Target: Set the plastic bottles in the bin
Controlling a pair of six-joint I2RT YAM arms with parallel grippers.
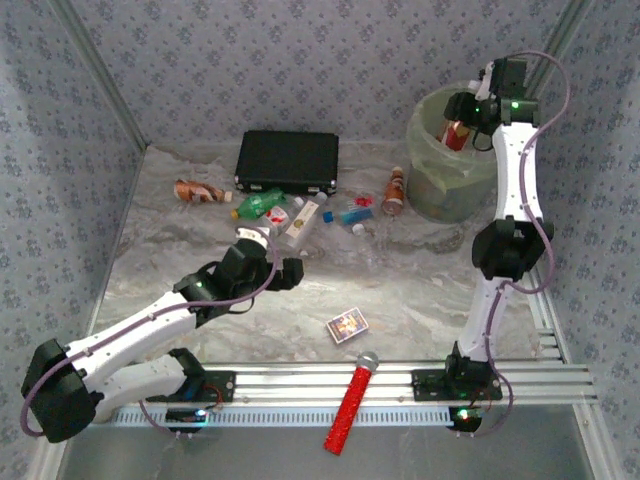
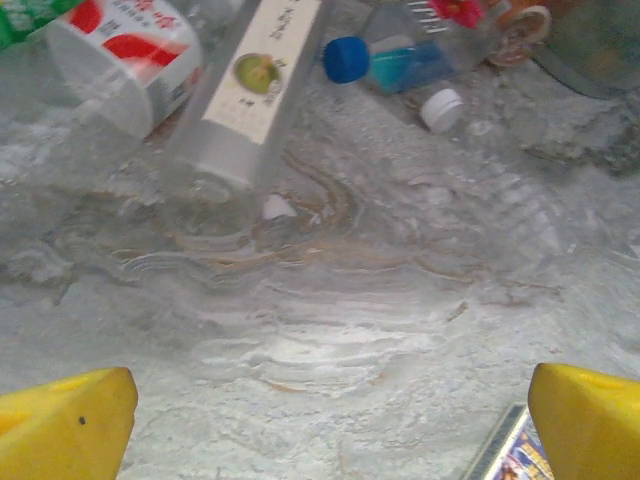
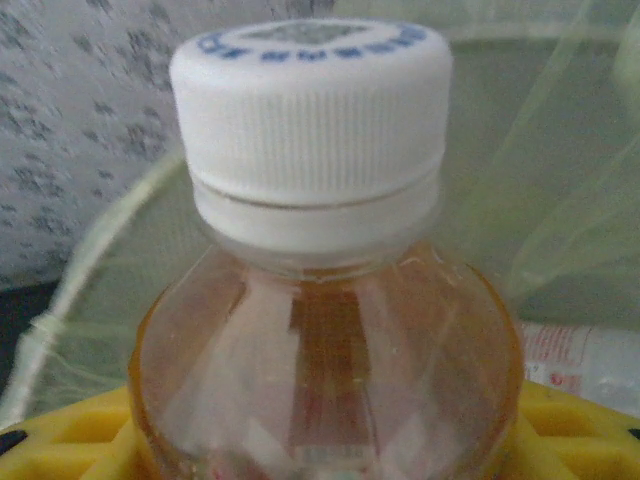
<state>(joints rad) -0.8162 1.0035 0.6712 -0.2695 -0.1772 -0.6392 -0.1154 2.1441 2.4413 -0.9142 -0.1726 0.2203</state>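
Because the right gripper (image 1: 463, 122) is opening around the belly of an orange-brown bottle (image 3: 320, 330), white cap pointing out past the fingertips, what matters is what lies under it. From above, the bottle hangs over the open mouth of the bin (image 1: 430, 190) in the table's far right corner, inside the rim, not beside it. By my reckoning, parting those jaws will drop it in.

The left gripper (image 2: 325, 425) hovers with its jaws spread wide and empty over bare table. Ahead of it, toward the far edge, lies a clear bottle with a pale label (image 2: 250, 90), its long axis running away from the jaws and leaning slightly right. A blue-capped bottle (image 2: 400, 60) lies beyond. The left arm is plainly nearer both.
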